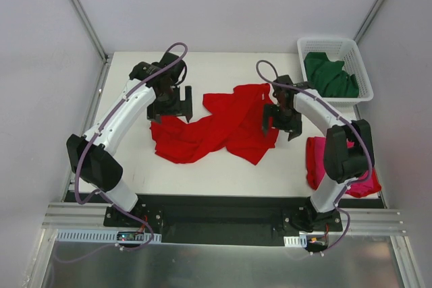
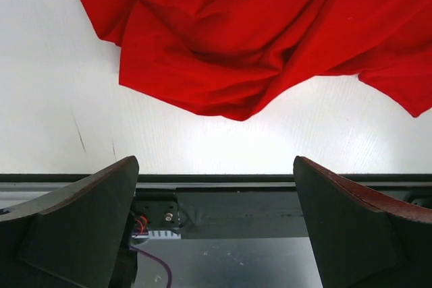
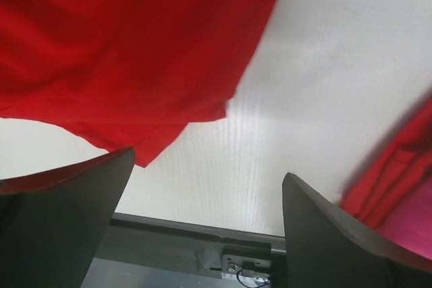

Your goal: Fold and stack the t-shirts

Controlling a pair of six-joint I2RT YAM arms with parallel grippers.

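Right wrist: red t-shirt (image 3: 121,52) beyond tool (image 3: 209,166)

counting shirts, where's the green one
In the top view the dark green t-shirt lies in the white basket at the far right corner.

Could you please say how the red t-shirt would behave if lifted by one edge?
Probably floppy: the red t-shirt lies crumpled in soft folds, so it should sag and trail. Thin cloth lying flat, it likely won't roll.
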